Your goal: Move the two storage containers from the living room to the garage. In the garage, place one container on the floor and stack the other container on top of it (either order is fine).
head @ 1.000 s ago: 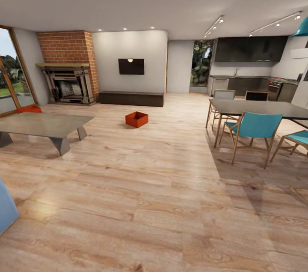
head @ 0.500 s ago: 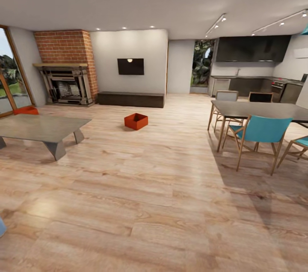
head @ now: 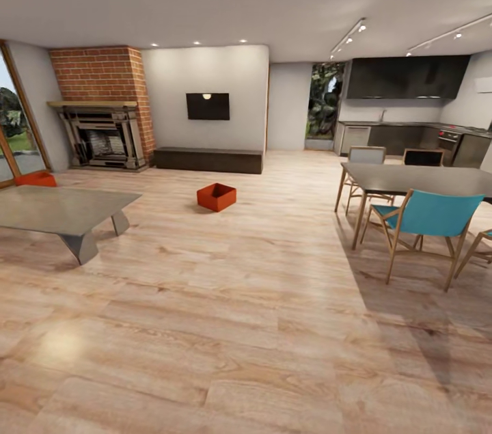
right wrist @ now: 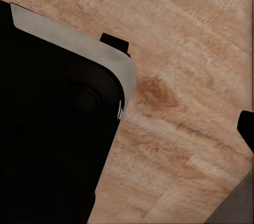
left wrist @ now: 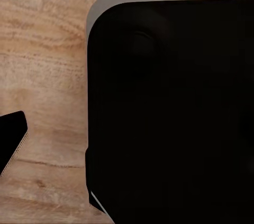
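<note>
- In the head view, one orange-red rectangular open-top storage container (head: 216,196) sits on the light wood plank floor (head: 260,297) of the living room, in the open space in front of the long dark low cabinet (head: 208,160).
- The second orange-red storage container (head: 35,179) is at the far left, on the floor behind the grey low coffee table (head: 61,211); the table top hides its lower part.
- The two containers are well apart from each other, and the coffee table stands between them, more to the left.
- A red brick fireplace (head: 101,106) with a dark metal front stands against the back wall, just beside the left end of the dark cabinet.
- A black flat television (head: 208,106) hangs on the white wall above the cabinet.
- On the right there is a dark dining table (head: 424,180) with wooden chairs; the nearest chair has a turquoise back (head: 437,214).
- Behind the dining table a dark kitchen counter (head: 396,133) runs along the wall.
- The left wrist view shows a large black body with a grey rounded edge (left wrist: 164,107) above the wood floor.
- The right wrist view shows a similar black body with a grey edge (right wrist: 53,123) over the same kind of floor.
- I cannot tell how the jaws of either gripper stand, because the fingers are not clear in these pictures.
</note>
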